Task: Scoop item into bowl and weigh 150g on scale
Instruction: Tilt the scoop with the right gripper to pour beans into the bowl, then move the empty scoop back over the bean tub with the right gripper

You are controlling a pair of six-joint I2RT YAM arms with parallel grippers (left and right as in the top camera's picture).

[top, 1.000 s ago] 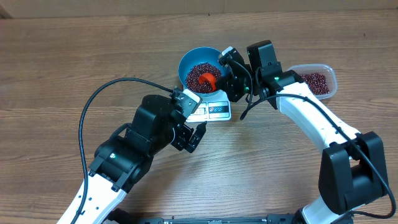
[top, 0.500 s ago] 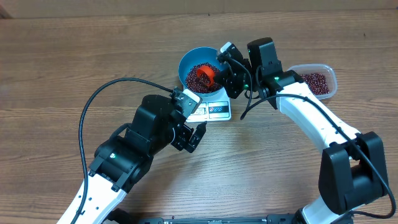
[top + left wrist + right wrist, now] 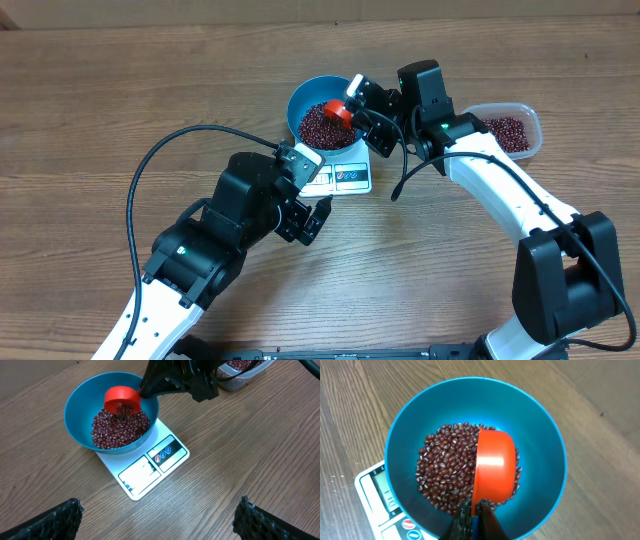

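Note:
The blue bowl stands on the white scale and holds a heap of red-brown beans. My right gripper is shut on the handle of an orange-red scoop, which hangs tipped on its side over the beans. My left gripper is open above bare wood, just in front of the scale, with nothing between its fingers.
A clear plastic tub with more beans sits to the right of the bowl, behind the right arm. A black cable loops over the table on the left.
The scoop has moved slightly toward the back of the bowl. The left arm has not moved.

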